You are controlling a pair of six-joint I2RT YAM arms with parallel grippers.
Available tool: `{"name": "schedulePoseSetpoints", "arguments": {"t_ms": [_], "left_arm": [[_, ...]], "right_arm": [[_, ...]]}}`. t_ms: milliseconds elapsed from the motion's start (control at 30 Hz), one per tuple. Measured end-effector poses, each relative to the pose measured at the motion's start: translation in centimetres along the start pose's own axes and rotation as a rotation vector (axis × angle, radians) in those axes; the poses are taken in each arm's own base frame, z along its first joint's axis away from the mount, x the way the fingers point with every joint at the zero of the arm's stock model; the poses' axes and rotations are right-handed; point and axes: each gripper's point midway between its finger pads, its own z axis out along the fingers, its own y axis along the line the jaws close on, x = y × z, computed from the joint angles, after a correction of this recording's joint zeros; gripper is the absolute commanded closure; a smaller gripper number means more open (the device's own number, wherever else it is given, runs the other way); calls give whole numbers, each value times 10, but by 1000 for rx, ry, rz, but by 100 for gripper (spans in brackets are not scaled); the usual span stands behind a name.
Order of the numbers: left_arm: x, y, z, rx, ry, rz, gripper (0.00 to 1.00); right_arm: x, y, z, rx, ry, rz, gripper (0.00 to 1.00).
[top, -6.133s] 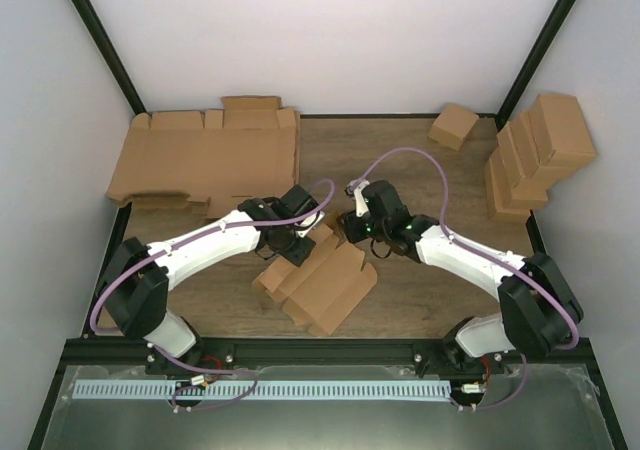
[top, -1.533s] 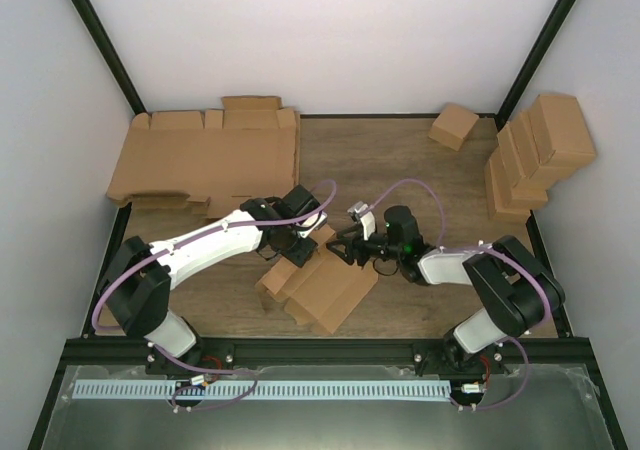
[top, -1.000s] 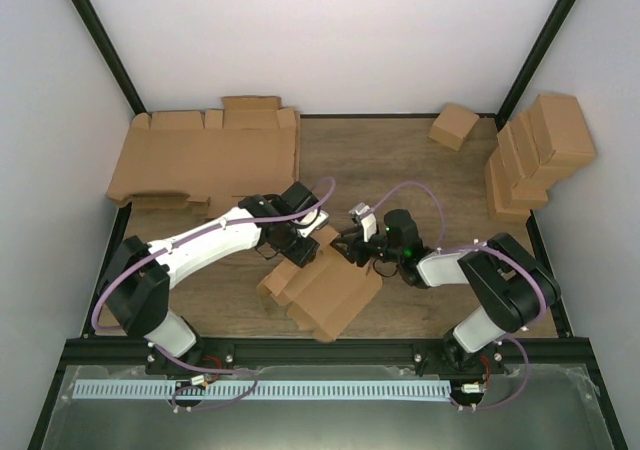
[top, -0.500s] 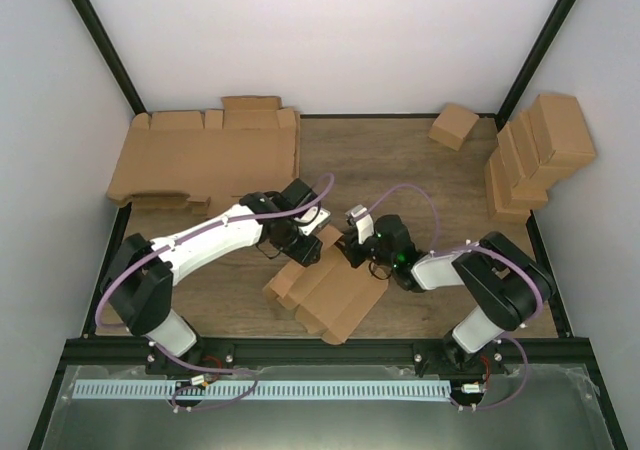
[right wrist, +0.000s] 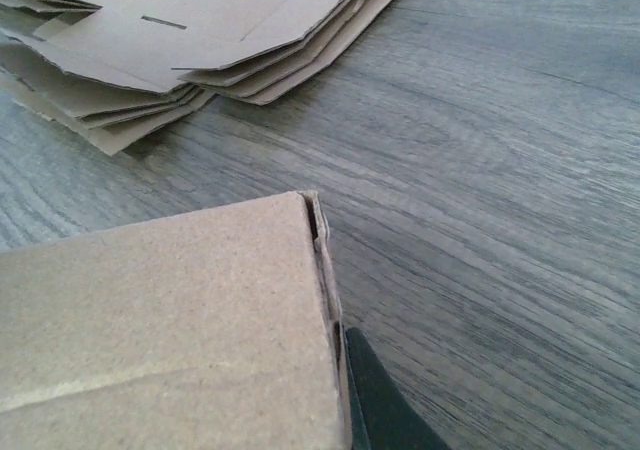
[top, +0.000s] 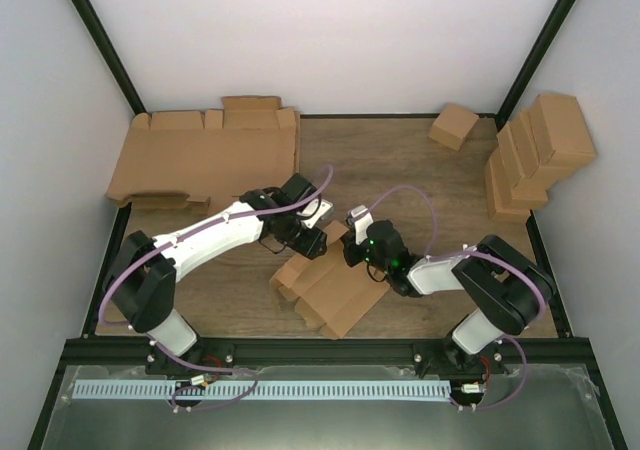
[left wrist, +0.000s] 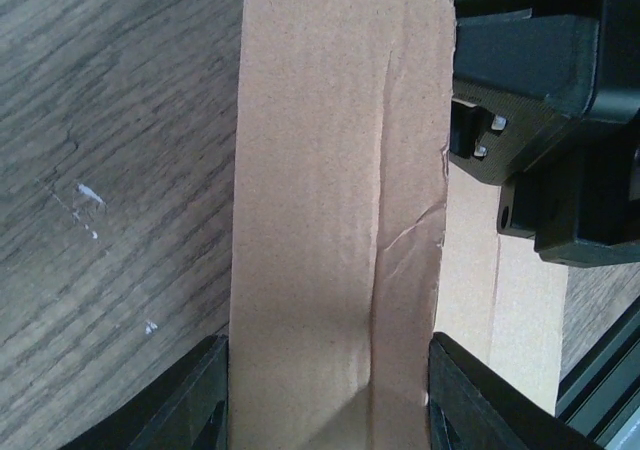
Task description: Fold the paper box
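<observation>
**Left arm.** Reaches from its base at the near left corner, elbow bent outward, white forearm running up and right to mid-table. Left gripper points down at the far left end of the paper box. Its fingers stand half apart, and a panel of the box fills the gap between them, edge to edge.

**Right arm.** Folded tight at the near right, forearm lying low and pointing left. Right gripper meets the box's far edge, just beside the left gripper. Its jaws are pinched together on a flap, with one dark finger showing against the cardboard's edge.

**Paper box.** Partly folded, lying aslant at the centre of the table.

**Other stock.**
- Large flat sheets, far left.
- Small carton, far right.
- Stacked cartons, right wall.
</observation>
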Motion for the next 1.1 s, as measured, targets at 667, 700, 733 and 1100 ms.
{"name": "schedulePoseSetpoints", "arguments": {"t_ms": [667,700,733,1100], "left_arm": [[-34,-15,-74,-27,-272,48,0],[-39,-17,-88,-37,-323,52,0],[-42,-18,-102,-44,-368,57,0],[-38,-8,-196,-105,-695,-100,0]], "right_arm": [[-25,-19,-26,112,-53,173,99],[-26,-25,-29,131,-55,206,99],[-27,-30,-31,147,-58,237,99],[-46,-80,-55,264,-136,577,99]]}}
